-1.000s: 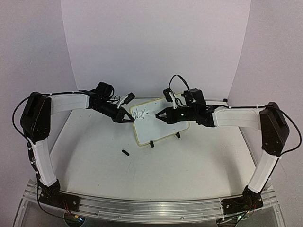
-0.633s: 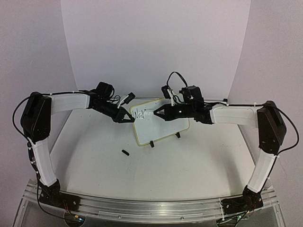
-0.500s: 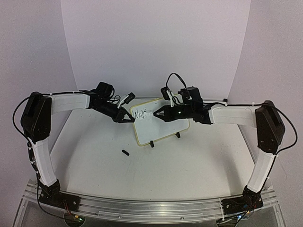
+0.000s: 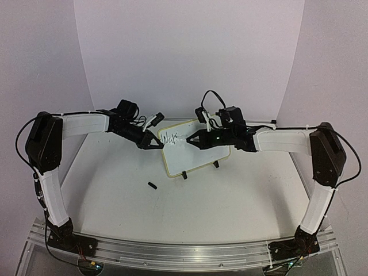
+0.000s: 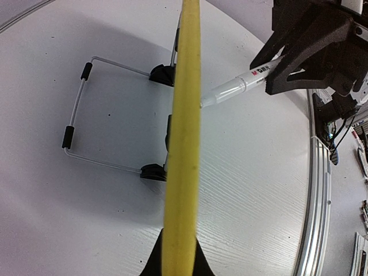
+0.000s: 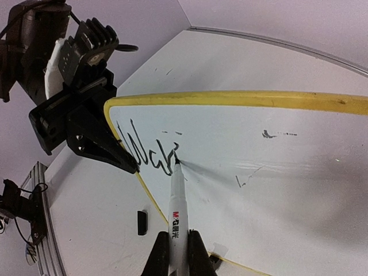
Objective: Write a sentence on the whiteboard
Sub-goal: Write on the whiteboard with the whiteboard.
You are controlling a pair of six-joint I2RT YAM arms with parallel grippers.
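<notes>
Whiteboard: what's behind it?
The left wrist view shows a wire stand behind the whiteboard, running to its two black clip feet and resting on the table. In the top view, the board hides the stand.

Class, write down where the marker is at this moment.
In the right wrist view the marker, held by the right gripper, touches the whiteboard just right of the writing, near its left edge.

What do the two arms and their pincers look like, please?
Both the left arm and right arm have white link covers and black joints. The left pincer and right pincer are black, with tapering angular fingers. A black cable loops above the right wrist.
</notes>
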